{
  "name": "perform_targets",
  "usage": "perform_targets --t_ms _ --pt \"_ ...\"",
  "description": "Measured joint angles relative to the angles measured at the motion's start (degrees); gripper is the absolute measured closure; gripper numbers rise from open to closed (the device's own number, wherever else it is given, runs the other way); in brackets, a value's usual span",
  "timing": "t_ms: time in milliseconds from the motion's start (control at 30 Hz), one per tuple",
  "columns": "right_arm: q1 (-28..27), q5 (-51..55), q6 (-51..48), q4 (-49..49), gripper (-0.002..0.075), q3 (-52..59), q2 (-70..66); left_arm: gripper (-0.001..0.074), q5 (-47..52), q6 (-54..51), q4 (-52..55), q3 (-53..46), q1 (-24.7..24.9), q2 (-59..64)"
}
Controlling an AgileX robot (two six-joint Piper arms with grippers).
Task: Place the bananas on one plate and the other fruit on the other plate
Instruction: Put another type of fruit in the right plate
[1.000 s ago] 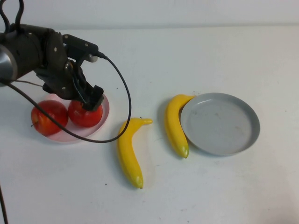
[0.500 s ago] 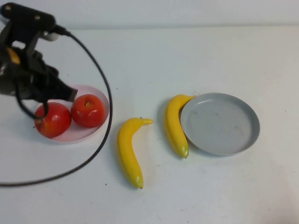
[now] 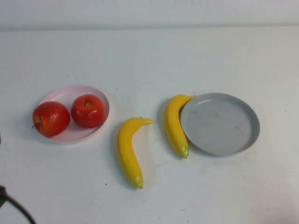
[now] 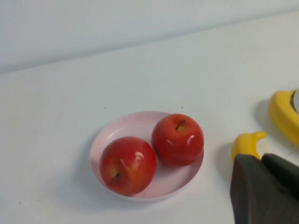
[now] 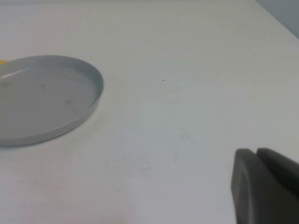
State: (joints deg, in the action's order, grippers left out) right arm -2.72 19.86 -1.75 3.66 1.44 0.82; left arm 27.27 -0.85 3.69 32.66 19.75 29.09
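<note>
Two red apples [image 3: 51, 118] [image 3: 88, 110] lie side by side on the pale pink plate [image 3: 65, 94] at the left. One banana [image 3: 128, 153] lies on the table in the middle. The other banana [image 3: 173, 125] lies against the left rim of the empty grey-blue plate [image 3: 222, 123]. Neither gripper shows in the high view. In the left wrist view my left gripper [image 4: 260, 157] is shut and empty, back from the pink plate [image 4: 135, 122] and apples [image 4: 128, 164] [image 4: 178, 139], near a banana tip [image 4: 246, 142]. In the right wrist view my right gripper [image 5: 257, 151] is shut and empty, off to the side of the grey-blue plate [image 5: 46, 95].
A black cable [image 3: 11, 205] crosses the near left corner of the white table. The table's far edge meets a pale wall [image 3: 149, 14].
My left arm has drawn back from over the pink plate and left the high view. The apple it was over now rests on the plate.
</note>
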Motion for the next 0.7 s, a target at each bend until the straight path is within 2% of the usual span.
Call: perform_targets --t_ms 233,367,700 --pt "0.0 0.0 0.0 0.0 0.0744 0.0 0.0 0.0731 1.3 0.2 1.6 -5.0 0.0 -16.5" --pt "0.0 0.0 0.0 0.0 0.0744 0.0 0.0 0.0731 -3.4 0.8 1.7 -10.5 0.0 -22.4" --pt "0.0 0.0 0.0 0.0 0.0744 0.0 0.0 0.0731 -34.7 1.2 1.6 -32.0 0.0 -28.3"
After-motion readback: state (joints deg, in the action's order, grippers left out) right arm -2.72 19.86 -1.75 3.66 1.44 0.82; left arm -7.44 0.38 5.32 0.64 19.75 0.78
